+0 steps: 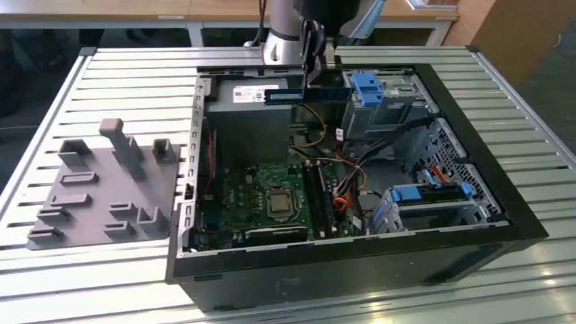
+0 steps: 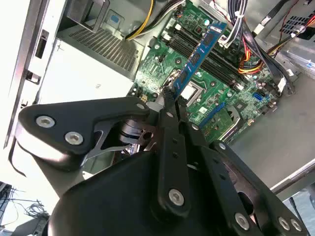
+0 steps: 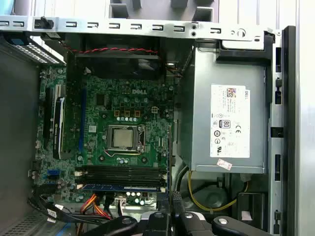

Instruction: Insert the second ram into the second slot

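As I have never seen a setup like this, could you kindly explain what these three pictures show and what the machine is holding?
This is one robot arm with a gripper, working over an open computer case lying on a slatted metal table. The exterior view looks on from off the arm; both wrist views ride on the arm and look down at the green motherboard. A grey fixture block sits beside the case. The gripper is shut on the second ram, a thin blue stick, held above the board, not yet in a slot.

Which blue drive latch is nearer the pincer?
The blue latch beside the held ram; the other latch sits lower in the exterior view.
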`<state>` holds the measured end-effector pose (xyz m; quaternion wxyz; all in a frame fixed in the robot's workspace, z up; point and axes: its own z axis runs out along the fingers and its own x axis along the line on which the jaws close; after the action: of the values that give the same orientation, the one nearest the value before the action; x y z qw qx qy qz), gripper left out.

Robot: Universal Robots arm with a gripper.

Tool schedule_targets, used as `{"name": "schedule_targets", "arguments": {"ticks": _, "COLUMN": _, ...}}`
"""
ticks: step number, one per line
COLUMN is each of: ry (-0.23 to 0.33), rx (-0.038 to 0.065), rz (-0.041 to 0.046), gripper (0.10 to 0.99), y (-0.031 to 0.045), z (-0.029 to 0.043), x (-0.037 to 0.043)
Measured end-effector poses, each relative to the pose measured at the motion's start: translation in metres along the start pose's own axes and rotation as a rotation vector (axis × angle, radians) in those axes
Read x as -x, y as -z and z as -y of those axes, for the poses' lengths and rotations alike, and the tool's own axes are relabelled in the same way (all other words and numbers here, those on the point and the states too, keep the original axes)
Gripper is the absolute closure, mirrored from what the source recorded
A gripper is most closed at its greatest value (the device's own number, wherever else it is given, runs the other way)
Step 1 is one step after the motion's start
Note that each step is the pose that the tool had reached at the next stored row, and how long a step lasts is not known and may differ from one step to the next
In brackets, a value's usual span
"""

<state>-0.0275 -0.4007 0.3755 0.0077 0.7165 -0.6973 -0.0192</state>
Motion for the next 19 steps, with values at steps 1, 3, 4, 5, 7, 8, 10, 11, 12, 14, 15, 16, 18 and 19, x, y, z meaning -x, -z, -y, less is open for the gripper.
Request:
{"name": "schedule_targets", "arguments": {"ticks": 1, "ry": 0.000, "rx": 0.000, "rz": 0.0000, "gripper": 0.949, "y": 0.0000, "z": 0.0000, "x": 0.0000}}
{"name": "schedule_targets", "arguments": {"ticks": 3, "ry": 0.000, "rx": 0.000, "rz": 0.0000, "gripper": 0.949, "y": 0.0000, "z": 0.0000, "x": 0.0000}}
{"name": "schedule_targets", "arguments": {"ticks": 4, "ry": 0.000, "rx": 0.000, "rz": 0.0000, "gripper": 0.949, "y": 0.0000, "z": 0.0000, "x": 0.0000}}
{"name": "schedule_targets", "arguments": {"ticks": 5, "ry": 0.000, "rx": 0.000, "rz": 0.0001, "gripper": 0.949, "y": 0.0000, "z": 0.0000, "x": 0.0000}}
{"name": "schedule_targets", "arguments": {"ticks": 7, "ry": -0.001, "rx": 0.000, "rz": 0.0000, "gripper": 0.949, "y": 0.0000, "z": 0.0000, "x": 0.0000}}
{"name": "schedule_targets", "arguments": {"ticks": 8, "ry": -0.003, "rx": 0.000, "rz": 0.0001, "gripper": 0.949, "y": 0.0000, "z": 0.0000, "x": 0.0000}}
{"name": "schedule_targets", "arguments": {"ticks": 10, "ry": -0.006, "rx": 0.000, "rz": 0.0002, "gripper": 0.949, "y": 0.0000, "z": 0.0000, "x": 0.0000}}
{"name": "schedule_targets", "arguments": {"ticks": 11, "ry": -0.009, "rx": 0.000, "rz": 0.0003, "gripper": 0.949, "y": 0.0000, "z": 0.0000, "x": 0.0000}}
{"name": "schedule_targets", "arguments": {"ticks": 12, "ry": -0.014, "rx": 0.000, "rz": 0.0004, "gripper": 0.949, "y": 0.0001, "z": 0.0000, "x": 0.0000}}
{"name": "schedule_targets", "arguments": {"ticks": 14, "ry": -0.033, "rx": -0.001, "rz": 0.0012, "gripper": 0.949, "y": 0.0000, "z": 0.0000, "x": 0.0000}}
{"name": "schedule_targets", "arguments": {"ticks": 15, "ry": -0.044, "rx": -0.001, "rz": 0.0016, "gripper": 0.949, "y": 0.0000, "z": 0.0000, "x": 0.0000}}
{"name": "schedule_targets", "arguments": {"ticks": 16, "ry": -0.055, "rx": -0.001, "rz": 0.0021, "gripper": 0.949, "y": 0.0000, "z": 0.0000, "x": 0.0000}}
{"name": "schedule_targets", "arguments": {"ticks": 18, "ry": -0.075, "rx": -0.001, "rz": 0.0028, "gripper": 0.949, "y": -0.0001, "z": 0.0000, "x": 0.0000}}
{"name": "schedule_targets", "arguments": {"ticks": 19, "ry": -0.085, "rx": -0.001, "rz": 0.0031, "gripper": 0.949, "y": -0.0001, "z": 0.0000, "x": 0.0000}}
